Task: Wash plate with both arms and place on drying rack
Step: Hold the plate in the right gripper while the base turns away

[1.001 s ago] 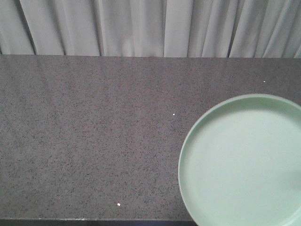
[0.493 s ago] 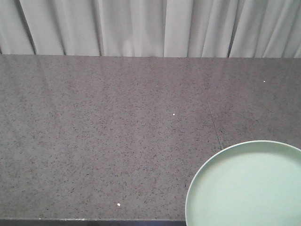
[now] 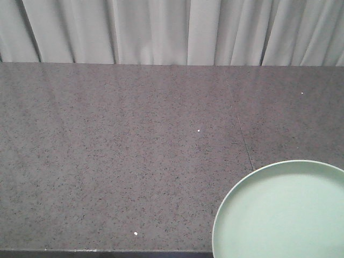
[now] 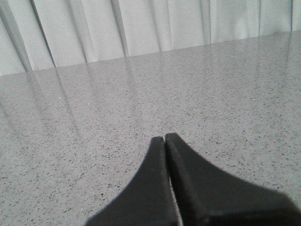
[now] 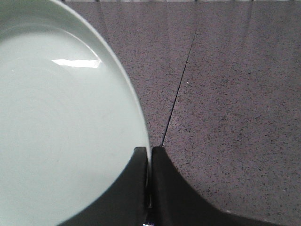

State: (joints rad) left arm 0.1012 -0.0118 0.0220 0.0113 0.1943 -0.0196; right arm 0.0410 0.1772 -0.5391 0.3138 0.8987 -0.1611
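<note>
Over the table point(image 3: 107, 161), the right hand point(image 5: 150, 150) pinches the plate point(image 5: 61, 132) at its rim; the left hand point(image 4: 164, 140) is closed, empty.

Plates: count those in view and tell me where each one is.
1. The plate is at the front view's lower right, cut off by the frame, over the speckled counter, its rim clamped in the right gripper. More could lie outside the views.

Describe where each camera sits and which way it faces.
Front view: high, facing the curtain across the counter; plate lower right; no robot parts.
Left wrist: low over the counter, facing the curtain; shut, empty left hand.
Right wrist: looking down; right hand pinches the plate's rim.
Shared: front and right wrist show the plate and seam.
</note>
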